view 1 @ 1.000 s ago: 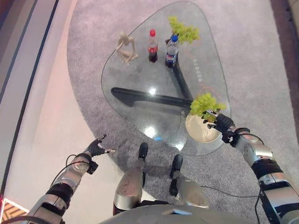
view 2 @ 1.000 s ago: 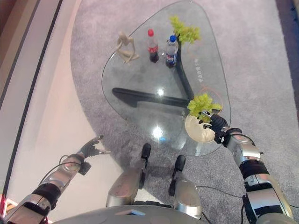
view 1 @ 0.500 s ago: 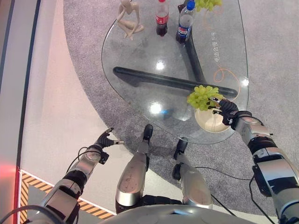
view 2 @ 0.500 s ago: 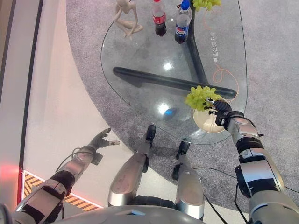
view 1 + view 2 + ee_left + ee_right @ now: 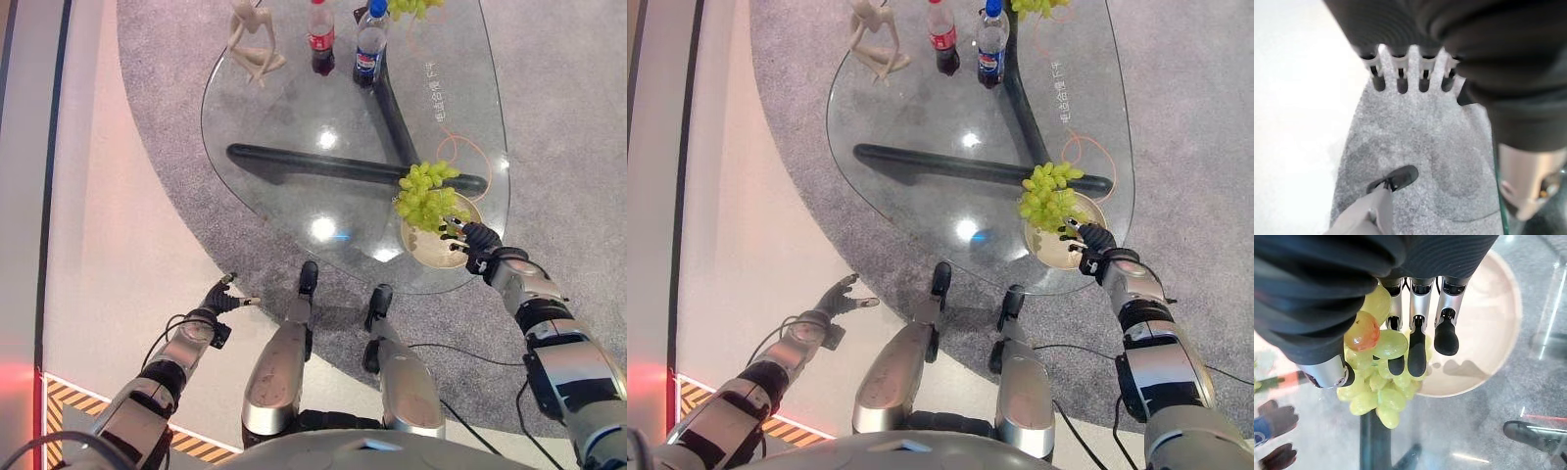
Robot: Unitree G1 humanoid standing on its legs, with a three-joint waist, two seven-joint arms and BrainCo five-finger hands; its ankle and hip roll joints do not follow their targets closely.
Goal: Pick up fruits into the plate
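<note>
A glass table (image 5: 294, 127) with a dark branching base (image 5: 323, 166) is standing on a grey carpet (image 5: 167, 117). At its far edge a pale seated figurine (image 5: 250, 41) is sitting well left of two bottles, a red-capped cola bottle (image 5: 319, 41) standing just beside a blue-capped bottle (image 5: 369, 47). A thin orange cord (image 5: 460, 147) is looping across the glass.

Nothing is reading clearly here. A short line of white characters (image 5: 432, 93) is running along the glass table (image 5: 294, 117) toward 12 o'clock from the grapes (image 5: 423, 194), beside a thin orange line drawing (image 5: 468, 157); the characters are showing too small to make out. At the table's 12 o'clock end, a dark bottle (image 5: 319, 39) is wearing a red label and a second bottle (image 5: 368, 51) a blue one, both illegible. Yellow-and-black warning stripes (image 5: 69, 401) are marking the floor at 7 o'clock.
</note>
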